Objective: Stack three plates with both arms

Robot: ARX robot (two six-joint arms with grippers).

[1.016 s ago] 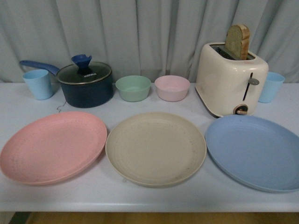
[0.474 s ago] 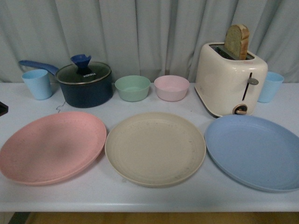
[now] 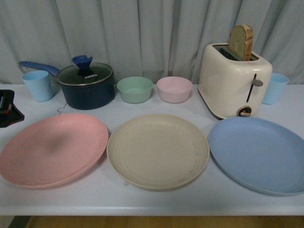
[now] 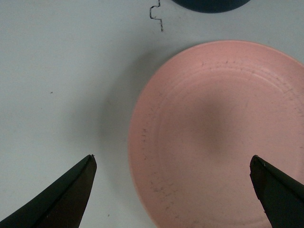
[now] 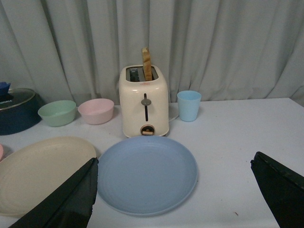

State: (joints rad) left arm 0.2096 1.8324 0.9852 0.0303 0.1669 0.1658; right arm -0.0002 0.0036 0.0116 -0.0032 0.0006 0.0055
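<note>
Three plates lie in a row on the white table: the pink plate [image 3: 53, 149] at the left, the beige plate [image 3: 157, 151] in the middle, the blue plate [image 3: 259, 154] at the right. My left arm [image 3: 7, 110] shows at the far left edge, beside the pink plate. In the left wrist view my left gripper [image 4: 173, 164] is open above the pink plate's [image 4: 223, 133] rim, one finger over the table, the other over the plate. In the right wrist view my right gripper [image 5: 175, 166] is open, back from the blue plate [image 5: 147, 173]; the beige plate [image 5: 42, 173] lies beside it.
Behind the plates stand a blue cup [image 3: 38, 85], a dark lidded pot [image 3: 86, 85], a green bowl [image 3: 135, 89], a pink bowl [image 3: 174, 89], a cream toaster [image 3: 234, 80] holding bread, and another blue cup [image 3: 274, 88]. A curtain hangs behind the table.
My left arm has come into the front view at the far left edge, moving in toward the pink plate. The plates have not moved.
</note>
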